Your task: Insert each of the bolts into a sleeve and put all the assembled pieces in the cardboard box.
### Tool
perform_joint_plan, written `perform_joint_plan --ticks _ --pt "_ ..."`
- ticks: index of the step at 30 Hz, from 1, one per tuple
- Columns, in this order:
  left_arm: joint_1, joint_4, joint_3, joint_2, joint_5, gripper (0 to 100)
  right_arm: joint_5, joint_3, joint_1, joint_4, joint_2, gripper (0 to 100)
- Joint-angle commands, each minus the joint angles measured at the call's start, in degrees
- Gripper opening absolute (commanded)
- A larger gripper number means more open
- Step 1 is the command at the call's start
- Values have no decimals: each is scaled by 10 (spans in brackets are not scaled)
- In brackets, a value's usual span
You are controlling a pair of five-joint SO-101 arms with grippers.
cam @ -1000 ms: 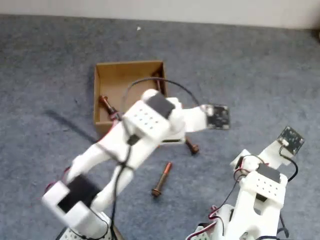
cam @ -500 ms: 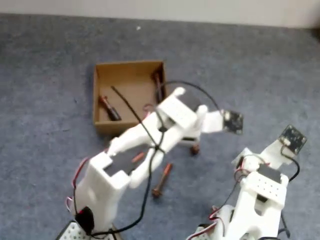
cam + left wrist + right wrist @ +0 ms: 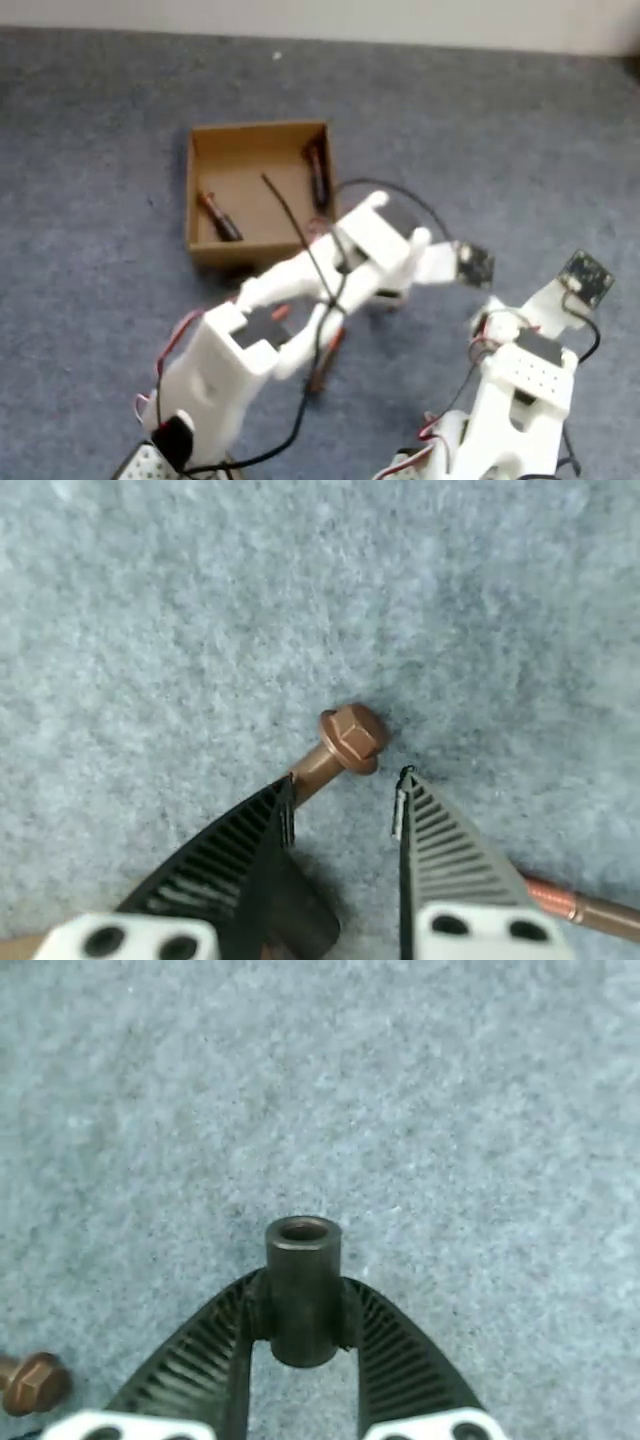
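On the grey carpet a copper bolt (image 3: 352, 738) lies with its hex head just past my open left gripper (image 3: 344, 798); its shaft runs under one finger (image 3: 262, 825). A second copper bolt (image 3: 580, 905) lies off to the side, and its shaft (image 3: 325, 358) pokes out from under the left arm (image 3: 370, 245). My right gripper (image 3: 303, 1300) is shut on a dark sleeve (image 3: 303, 1270), held upright above the carpet with its bore showing. The cardboard box (image 3: 200, 150) holds two assembled pieces (image 3: 217, 217) (image 3: 317, 172).
The right arm (image 3: 520, 375) stands at the front right, apart from the left one. A bolt head (image 3: 30, 1382) lies on the carpet beside the right gripper. Open carpet (image 3: 500, 130) stretches behind and to the right of the box.
The left arm has swung away from the box toward the right and front, uncovering the box's inside and coming over the loose bolt. The right arm has kept still.
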Motion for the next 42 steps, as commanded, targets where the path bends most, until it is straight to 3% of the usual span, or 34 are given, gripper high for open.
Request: perform_joint_plan --ticks 1,9,13,19,25,42 --pt "14 0 -13 8 -4 104 -4 -6 7 -11 -15 5" --pt "14 0 -14 13 -2 75 -3 -6 7 -11 -15 5" --pt "14 -37 -14 12 21 78 -3 -6 7 -11 -15 5" --pt "10 -73 -13 15 52 194 -3 -6 7 -11 -15 5" --pt "-2 -76 -27 16 50 184 -3 -6 7 -11 -15 5" --pt "6 -73 -45 53 51 5 -3 -6 7 -11 -15 5"
